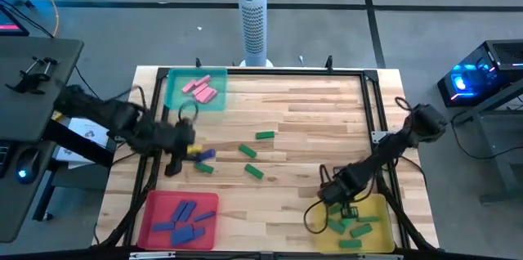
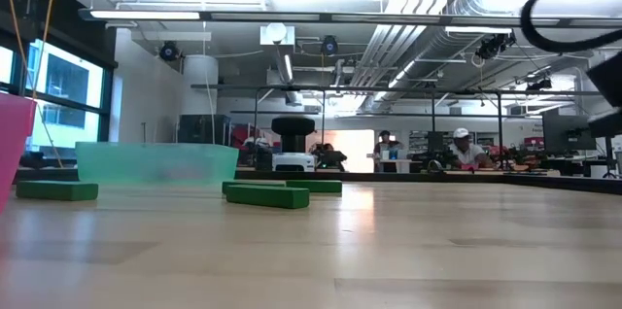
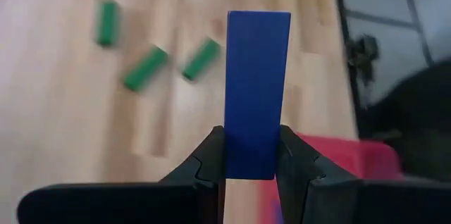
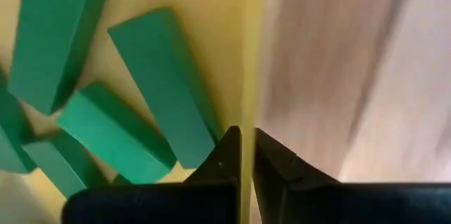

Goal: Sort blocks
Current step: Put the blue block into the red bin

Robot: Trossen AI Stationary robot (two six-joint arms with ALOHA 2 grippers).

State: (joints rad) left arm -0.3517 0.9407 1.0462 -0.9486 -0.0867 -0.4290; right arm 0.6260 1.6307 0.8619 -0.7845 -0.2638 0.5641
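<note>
At the near right corner of the surface [image 1: 310, 109], the right gripper [image 1: 333, 199] hangs over the yellow tray's [image 1: 377, 208] left rim, fingers closed on that rim. At near left, the red tray [image 1: 149, 211] holds blue blocks. Just beyond it, the left gripper [image 3: 251, 171] pinches a blue block [image 3: 256, 90] by its lower end, so the block could pivot or slip. Three green blocks [image 1: 252, 172] lie mid-surface with open room around them. Farthest, the teal tray [image 1: 176, 88] holds pink blocks [image 1: 200, 88].
</note>
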